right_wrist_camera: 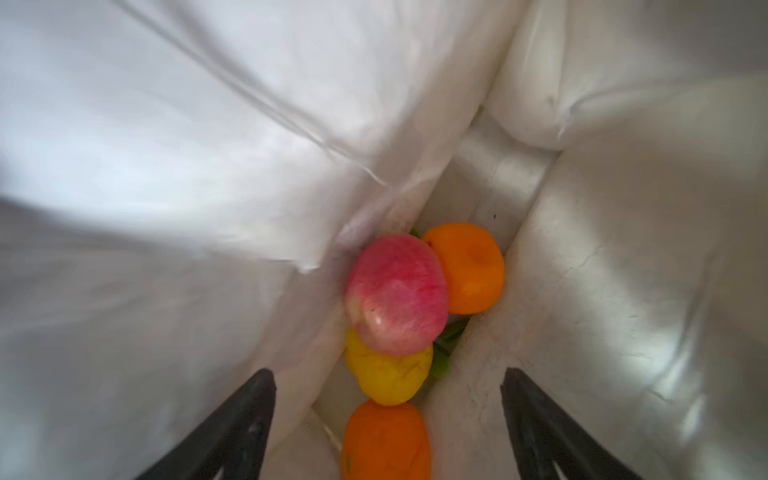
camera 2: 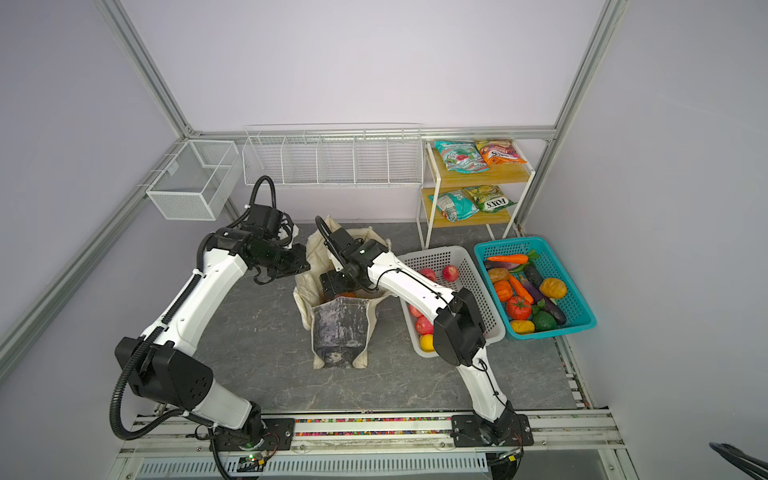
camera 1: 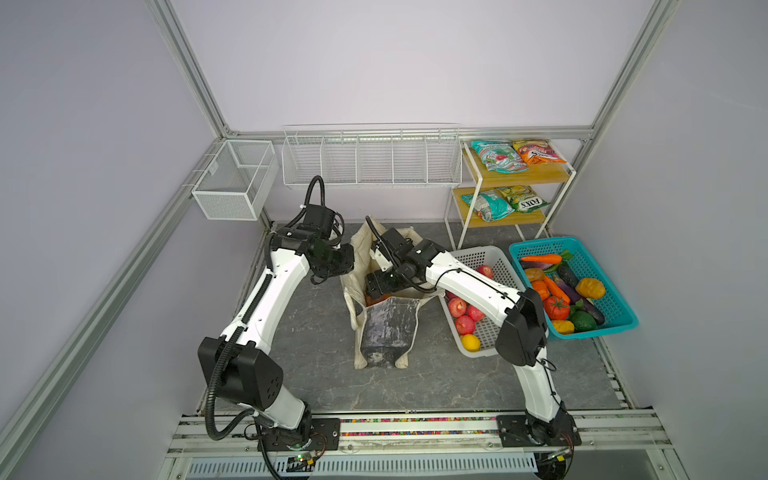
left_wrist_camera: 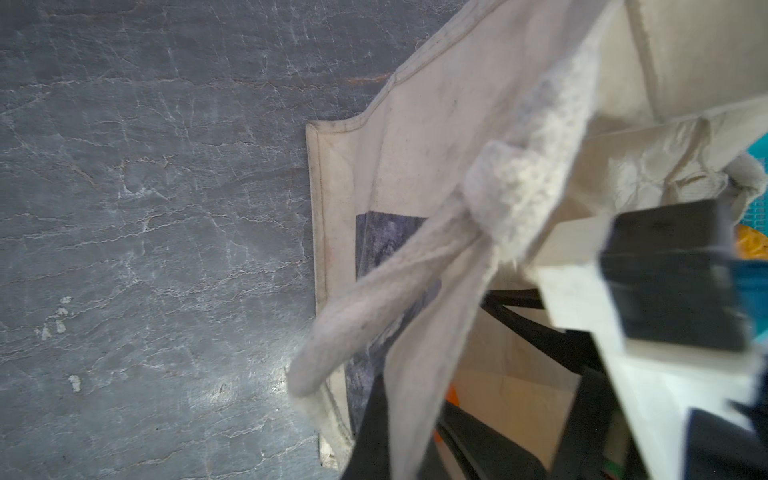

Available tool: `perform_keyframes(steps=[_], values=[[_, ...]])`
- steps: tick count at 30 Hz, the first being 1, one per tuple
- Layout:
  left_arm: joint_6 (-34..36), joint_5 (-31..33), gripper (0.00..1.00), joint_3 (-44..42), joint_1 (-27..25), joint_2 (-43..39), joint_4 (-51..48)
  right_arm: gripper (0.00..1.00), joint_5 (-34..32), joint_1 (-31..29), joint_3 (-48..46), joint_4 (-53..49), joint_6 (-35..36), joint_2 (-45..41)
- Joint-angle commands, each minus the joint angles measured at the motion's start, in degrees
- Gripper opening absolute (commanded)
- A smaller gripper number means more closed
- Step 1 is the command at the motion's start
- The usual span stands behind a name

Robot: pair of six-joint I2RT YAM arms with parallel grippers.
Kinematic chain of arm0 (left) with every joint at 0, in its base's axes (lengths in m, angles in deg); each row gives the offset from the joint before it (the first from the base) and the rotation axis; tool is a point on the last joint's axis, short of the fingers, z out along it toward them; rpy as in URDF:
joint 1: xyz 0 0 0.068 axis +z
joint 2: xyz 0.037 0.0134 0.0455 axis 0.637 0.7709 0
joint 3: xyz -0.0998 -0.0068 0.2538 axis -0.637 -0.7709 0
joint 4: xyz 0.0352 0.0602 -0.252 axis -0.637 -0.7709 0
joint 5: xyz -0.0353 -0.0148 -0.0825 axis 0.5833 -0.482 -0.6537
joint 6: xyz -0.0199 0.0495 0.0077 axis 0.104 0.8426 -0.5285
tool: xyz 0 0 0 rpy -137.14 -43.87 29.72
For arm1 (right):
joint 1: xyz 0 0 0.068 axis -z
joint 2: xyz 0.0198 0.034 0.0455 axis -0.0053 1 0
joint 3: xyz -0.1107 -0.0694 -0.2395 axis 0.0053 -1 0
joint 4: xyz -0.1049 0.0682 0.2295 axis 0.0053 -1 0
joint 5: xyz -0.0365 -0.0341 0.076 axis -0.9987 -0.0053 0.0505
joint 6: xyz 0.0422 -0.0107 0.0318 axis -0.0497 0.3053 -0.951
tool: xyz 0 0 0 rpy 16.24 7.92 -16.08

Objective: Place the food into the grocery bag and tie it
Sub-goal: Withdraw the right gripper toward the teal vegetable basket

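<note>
The cream grocery bag (camera 1: 388, 324) (camera 2: 338, 328) stands upright mid-table, its dark marbled panel facing the front. My left gripper (camera 1: 351, 266) (left_wrist_camera: 399, 461) is shut on the bag's left rim fabric and holds the mouth open; the strap handle (left_wrist_camera: 415, 270) hangs in front of it. My right gripper (camera 1: 376, 286) (right_wrist_camera: 387, 374) is open inside the bag mouth, nothing between its fingers. On the bag's bottom below it lie a red apple (right_wrist_camera: 395, 295), two oranges (right_wrist_camera: 469, 270) and a yellow fruit (right_wrist_camera: 390, 376).
Right of the bag, the white perforated basket (camera 1: 484, 332) holds red apples (camera 1: 465, 320) and a yellow fruit. The teal basket (camera 1: 615, 303) of toy vegetables sits further right. Snack packets (camera 1: 503, 156) lie on a two-tier shelf at the back right. Wire racks (camera 1: 370, 162) hang on the back wall.
</note>
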Motion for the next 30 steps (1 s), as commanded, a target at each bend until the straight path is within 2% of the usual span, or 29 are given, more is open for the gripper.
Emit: perform_keyframes(steps=[1,8,16,22,30], values=[[1.1,1.1,0.00,-0.8,-0.2,-2.0,1.1,0.88,-2.4,-0.4,4.4,-2.3,0.5,-5.4],[0.7,1.4,0.00,-0.1,-0.2,-2.1,0.7,0.88,-8.3,-0.3,9.4,-7.1,4.0,-10.9],[0.1,1.4,0.00,0.3,-0.2,-2.3,-0.4,0.88,-22.4,1.8,5.7,-8.9,12.0,-20.1],[-0.1,1.5,0.00,0.7,-0.2,-1.7,-0.4,0.88,-29.0,8.9,-3.0,-9.2,12.4,-26.7],[0.0,1.6,0.00,1.2,-0.2,-0.7,-1.2,0.88,-30.1,22.6,-18.0,-6.4,3.6,-35.1]])
